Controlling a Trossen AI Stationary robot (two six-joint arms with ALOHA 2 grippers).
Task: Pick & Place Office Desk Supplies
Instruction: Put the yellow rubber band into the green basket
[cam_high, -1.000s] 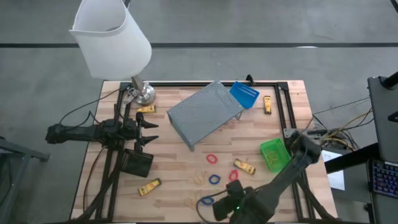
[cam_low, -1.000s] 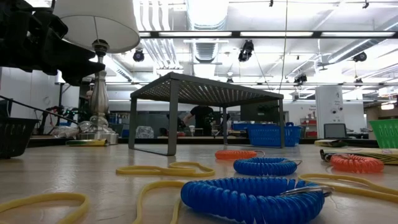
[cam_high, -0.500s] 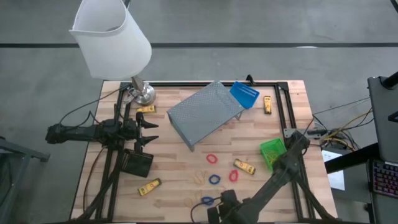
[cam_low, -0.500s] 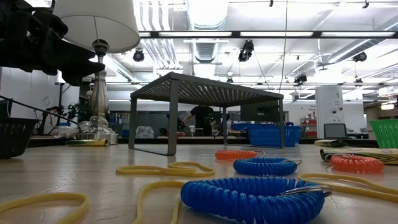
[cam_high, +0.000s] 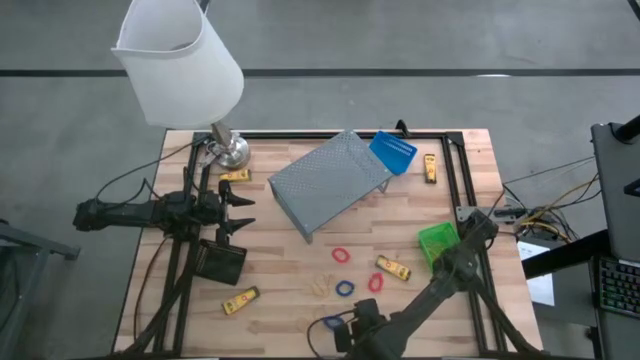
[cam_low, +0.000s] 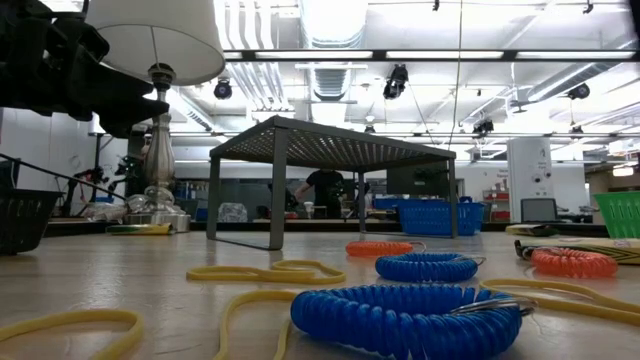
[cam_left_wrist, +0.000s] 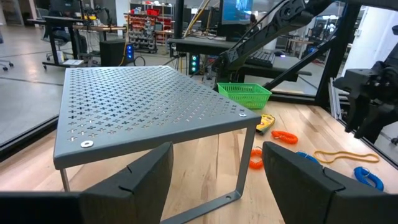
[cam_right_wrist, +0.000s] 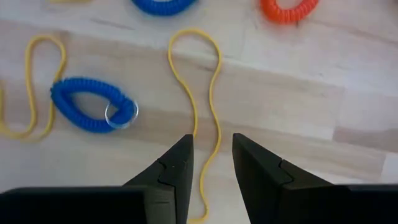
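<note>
So the nearest target looks like the thin yellow rubber band, lying flat on the table (cam_high: 290, 260) near the bottom center of the high view, just under our right end effector (cam_right_wrist: 210, 163). In the right wrist view the fingers stand a narrow gap apart with nothing between them, hovering right over the band (cam_right_wrist: 205, 93) that snakes past a blue coil loop.

That band is our target. If we drop straight down we probably pinch the band. It's thin and floppy, so it could slip out or flick the loop away.

Another blue loop (cam_right_wrist: 163, 5) and an orange-red one (cam_right_wrist: 287, 9) sit further out, easy to bump on a sloppy approach.

The green bin (cam_high: 438, 246) is at the right middle, the blue bin (cam_high: 392, 152) upper center-right, the black bin (cam_high: 220, 262) at left. The grey mesh stand (cam_high: 328, 182) sits in between, so a low carry could clip it.

The left end effector (cam_left_wrist: 214, 177) waits at the left, part open and empty.
</note>
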